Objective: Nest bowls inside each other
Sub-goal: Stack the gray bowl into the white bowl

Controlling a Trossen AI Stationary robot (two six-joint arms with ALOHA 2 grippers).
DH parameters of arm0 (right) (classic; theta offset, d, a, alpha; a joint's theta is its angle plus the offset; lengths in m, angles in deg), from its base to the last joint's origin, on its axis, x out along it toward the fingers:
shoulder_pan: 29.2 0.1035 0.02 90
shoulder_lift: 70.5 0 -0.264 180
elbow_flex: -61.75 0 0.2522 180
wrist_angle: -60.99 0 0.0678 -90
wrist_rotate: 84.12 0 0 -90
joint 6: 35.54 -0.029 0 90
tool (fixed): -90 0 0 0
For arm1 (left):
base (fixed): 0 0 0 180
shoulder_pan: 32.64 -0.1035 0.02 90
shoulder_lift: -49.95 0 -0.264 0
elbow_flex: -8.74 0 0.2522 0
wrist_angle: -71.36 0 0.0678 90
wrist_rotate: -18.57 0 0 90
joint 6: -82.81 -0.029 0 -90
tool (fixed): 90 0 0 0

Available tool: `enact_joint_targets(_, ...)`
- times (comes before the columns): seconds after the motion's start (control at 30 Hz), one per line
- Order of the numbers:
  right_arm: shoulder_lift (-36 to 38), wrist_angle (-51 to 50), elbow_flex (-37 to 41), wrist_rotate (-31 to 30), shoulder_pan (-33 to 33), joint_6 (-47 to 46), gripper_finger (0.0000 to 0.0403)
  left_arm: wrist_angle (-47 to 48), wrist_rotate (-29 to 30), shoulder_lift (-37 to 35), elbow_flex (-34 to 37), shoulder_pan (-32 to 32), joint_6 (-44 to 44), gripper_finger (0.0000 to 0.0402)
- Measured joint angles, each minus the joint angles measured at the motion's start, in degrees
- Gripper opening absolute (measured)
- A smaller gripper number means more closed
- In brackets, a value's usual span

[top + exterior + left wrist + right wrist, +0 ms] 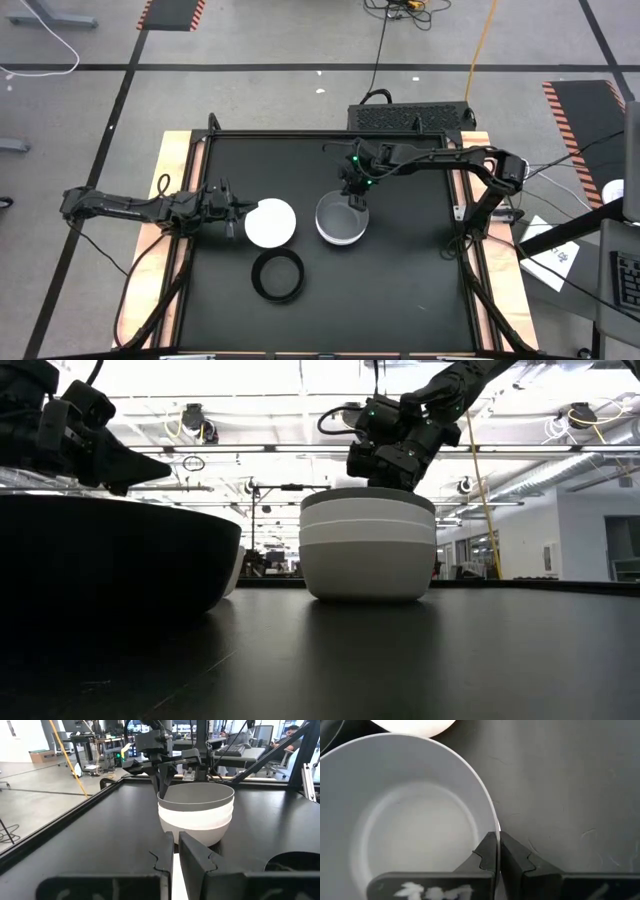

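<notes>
I saw the right gripper (355, 196) pinching the far rim of the nested stack (341, 221); beside the stack, the left gripper (243, 212) was above the white bowl (270, 222).

Smooth plastic bowls (341, 222) on a matt black table (400, 290) — wood-edged.

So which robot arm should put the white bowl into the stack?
Probably the left. Its jaws are above the white bowl, right beside the stack. The right gripper is busy, shut on the stack's rim.
</notes>
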Motion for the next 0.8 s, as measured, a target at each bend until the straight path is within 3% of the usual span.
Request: enact_joint_targets(0.8,3.0,1.6,0.3,0.0,3.8,1.7,0.0026,1.1,0.0,0.0,0.0,0.0,0.2,0.0031)
